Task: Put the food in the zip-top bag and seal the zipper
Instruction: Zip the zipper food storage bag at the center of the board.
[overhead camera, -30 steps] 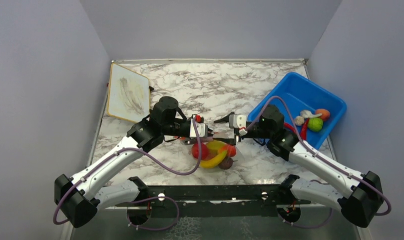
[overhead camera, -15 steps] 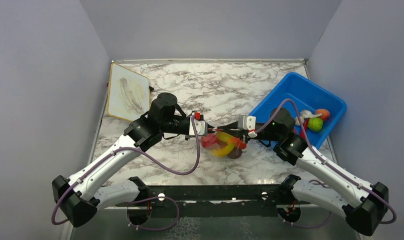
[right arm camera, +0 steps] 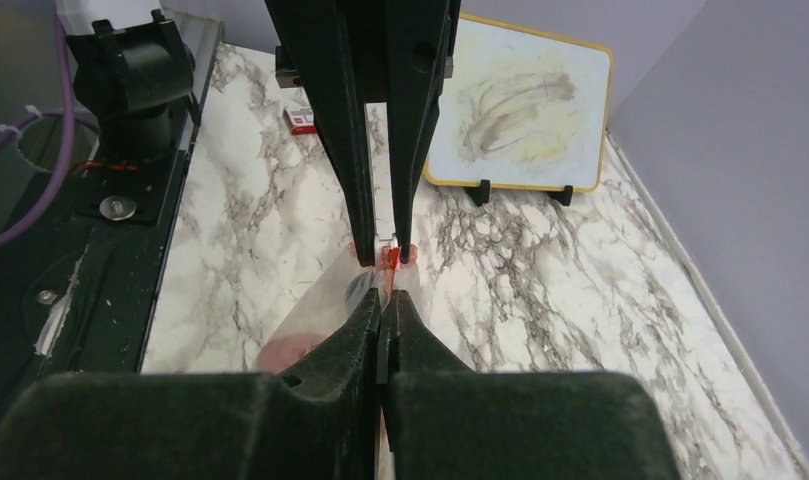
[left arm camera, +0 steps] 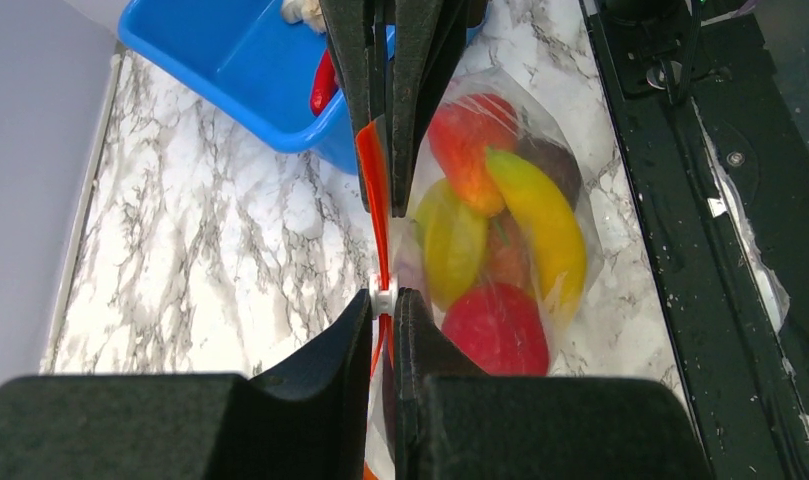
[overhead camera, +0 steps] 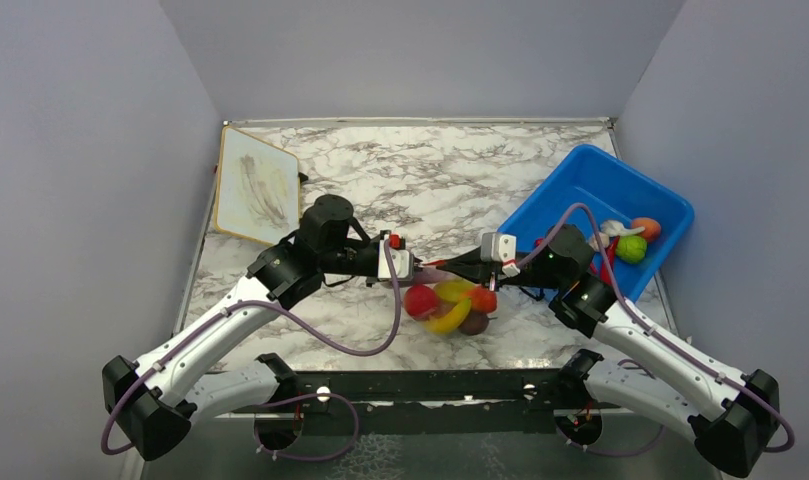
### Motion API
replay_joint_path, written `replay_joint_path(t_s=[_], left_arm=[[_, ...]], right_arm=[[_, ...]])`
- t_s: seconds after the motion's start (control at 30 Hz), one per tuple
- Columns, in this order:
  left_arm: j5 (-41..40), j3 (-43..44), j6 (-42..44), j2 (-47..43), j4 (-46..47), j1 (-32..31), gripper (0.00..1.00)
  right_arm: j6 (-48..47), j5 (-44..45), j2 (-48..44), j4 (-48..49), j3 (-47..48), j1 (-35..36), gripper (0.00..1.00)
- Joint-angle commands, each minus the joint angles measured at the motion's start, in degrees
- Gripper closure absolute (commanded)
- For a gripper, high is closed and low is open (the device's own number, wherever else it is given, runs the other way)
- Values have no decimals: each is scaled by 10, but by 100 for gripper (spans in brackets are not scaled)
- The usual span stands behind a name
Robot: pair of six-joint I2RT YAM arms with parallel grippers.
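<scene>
The clear zip-top bag (left arm camera: pixel 580 250) hangs between my two grippers, holding food: a yellow banana (left arm camera: pixel 540 215), a red round fruit (left arm camera: pixel 490 330) and other pieces. Its orange-red zipper (left arm camera: pixel 373 185) runs taut from one gripper to the other. My left gripper (left arm camera: pixel 383 300) is shut on the zipper at its white slider (left arm camera: pixel 382 297). My right gripper (right arm camera: pixel 385 300) faces it, shut on the zipper strip at the bag's mouth. From above, the left gripper (overhead camera: pixel 421 267) and right gripper (overhead camera: pixel 448 268) nearly meet tip to tip over the bag (overhead camera: pixel 450 305).
A blue bin (overhead camera: pixel 580 185) at the right holds more toy food, among it a green ball (overhead camera: pixel 632 248) and a red chili (overhead camera: pixel 610 258). A small whiteboard (overhead camera: pixel 255 185) stands at the back left. The black mounting rail (overhead camera: pixel 430 385) runs along the near edge.
My right gripper has shut on the bag's mouth opposite the left gripper. The bag of food has shifted a little to the right. The left gripper has kept its grip.
</scene>
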Motion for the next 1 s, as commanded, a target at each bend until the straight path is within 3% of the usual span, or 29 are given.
replay_joint_path(t_s=[0.0,0.27,0.33,0.5,0.53,0.7,0.83,0.97], left_arm=[[-11,-13,-4,-9,-19,6,100],[-37,-18,0,-41,-20,6,100],[-39,-19,-1,-40,-20,6,100],[9,-21,-26,-39,-13,6,100],[8,-23,-30,-44,-3,6,100],[2,-25,-52,-57,28,6,100],[6,-25,-54,-58,31,6,100],[10,-25,-54,-51,30,6,100]], right_arm=[[57,-14,-8,79,-8,1,99],[72,22,-55,79,-20,0,99],[88,69,-68,83,-23,0,99],[35,67,-48,-30,37,0,99],[27,57,-46,-38,36,0,96],[34,12,-42,-6,21,1,64],[11,-61,3,-51,58,0,57],[18,-75,40,-60,66,1,57]])
